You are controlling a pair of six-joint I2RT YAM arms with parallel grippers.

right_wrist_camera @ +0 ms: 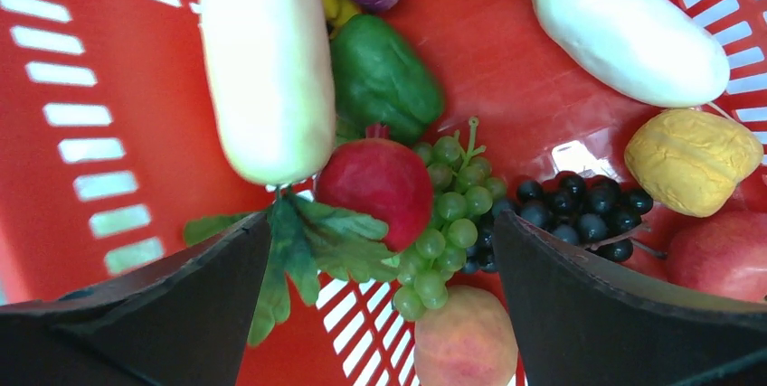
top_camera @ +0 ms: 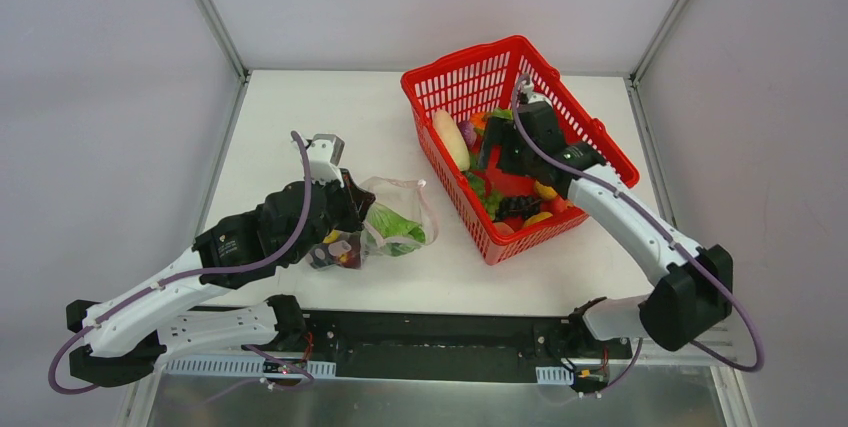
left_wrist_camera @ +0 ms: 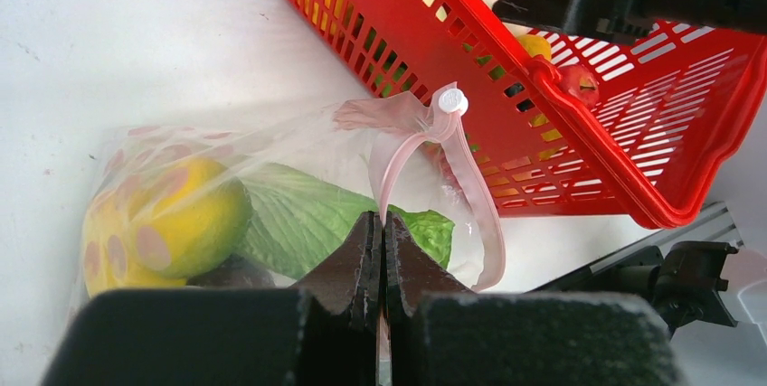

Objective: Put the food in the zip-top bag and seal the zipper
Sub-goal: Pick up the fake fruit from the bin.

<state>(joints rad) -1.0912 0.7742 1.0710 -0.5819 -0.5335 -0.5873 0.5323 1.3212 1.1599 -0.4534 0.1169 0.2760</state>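
Left gripper [left_wrist_camera: 381, 246] closed tight, pinching the zipper [left_wrist_camera: 384, 169]. Right gripper [right_wrist_camera: 382, 241] spread wide, pointing down; right arm [top_camera: 622, 213] reaches forward.

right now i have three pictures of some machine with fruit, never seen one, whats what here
It is two white robot arms bolted to a table, each ending in a two-finger gripper. The wide picture looks down from above and behind them; the other two come from cameras on each wrist. On the table lie a clear zip-top bag and a red mesh basket of toy food. The left gripper is shut on the bag's mouth by its pink zipper; a yellow fruit and a green leafy piece are already inside. The right gripper is open and empty, hovering inside the basket above a red pomegranate, green grapes and a long white vegetable.
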